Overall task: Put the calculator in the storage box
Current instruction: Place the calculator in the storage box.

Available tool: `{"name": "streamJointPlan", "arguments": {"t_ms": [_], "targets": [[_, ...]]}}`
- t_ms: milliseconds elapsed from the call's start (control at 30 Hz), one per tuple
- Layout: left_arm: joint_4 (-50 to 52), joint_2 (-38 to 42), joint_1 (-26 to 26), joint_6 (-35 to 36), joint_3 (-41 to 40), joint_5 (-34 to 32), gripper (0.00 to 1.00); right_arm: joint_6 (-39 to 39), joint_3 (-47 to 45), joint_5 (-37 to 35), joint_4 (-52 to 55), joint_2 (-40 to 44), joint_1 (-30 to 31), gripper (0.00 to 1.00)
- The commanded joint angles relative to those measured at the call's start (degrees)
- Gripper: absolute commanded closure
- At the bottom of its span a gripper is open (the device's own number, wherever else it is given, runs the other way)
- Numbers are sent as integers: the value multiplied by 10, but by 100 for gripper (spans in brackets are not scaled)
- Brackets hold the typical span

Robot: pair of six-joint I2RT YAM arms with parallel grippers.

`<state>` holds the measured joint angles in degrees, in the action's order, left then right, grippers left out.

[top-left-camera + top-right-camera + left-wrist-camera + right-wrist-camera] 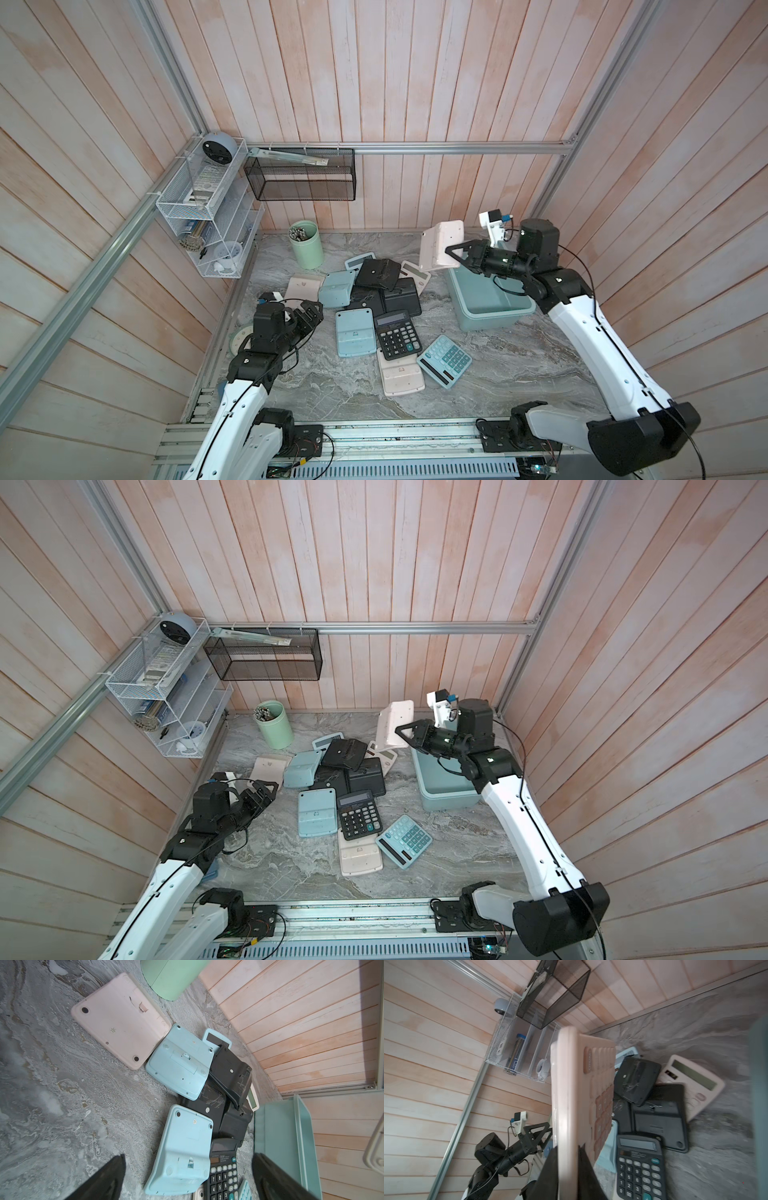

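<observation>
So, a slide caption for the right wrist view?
Right tool grips a pink calculator; more calculators lie on the table.

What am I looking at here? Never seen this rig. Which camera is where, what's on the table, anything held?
Two tabletop robot arms, each ending in a pair of jaws. The two wide pictures come from one stereo camera overhead, so they nearly match. The other two come from cameras on the arms' wrists. On the marble-look table lies a pile of calculators, pink, blue and black, mostly face down; one black calculator lies keys up. Behind them stands a mint-green cup; to the right sits the teal storage box. The right arm's jaws are shut on a pink calculator, held on edge in the air by the box. The left arm's jaws stand open and empty, near the pile.
</observation>
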<state>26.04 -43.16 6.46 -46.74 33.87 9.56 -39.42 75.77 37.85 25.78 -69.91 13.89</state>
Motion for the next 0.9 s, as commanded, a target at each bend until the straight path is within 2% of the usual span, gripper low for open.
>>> {"name": "streamJointPlan", "arguments": {"t_ms": [0, 167, 367, 867], "targets": [[-17, -2, 6, 0, -2, -17, 0, 101, 28, -49, 135, 9, -37, 100], [-28, -6, 11, -5, -13, -19, 0, 173, 61, -149, 218, -18, -64, 100], [-30, -12, 13, -3, -10, -23, 0, 228, 134, -261, 291, -98, -70, 100], [-47, -37, 14, -1, -8, -26, 0, 286, 290, -383, 433, -343, -56, 100]]}}
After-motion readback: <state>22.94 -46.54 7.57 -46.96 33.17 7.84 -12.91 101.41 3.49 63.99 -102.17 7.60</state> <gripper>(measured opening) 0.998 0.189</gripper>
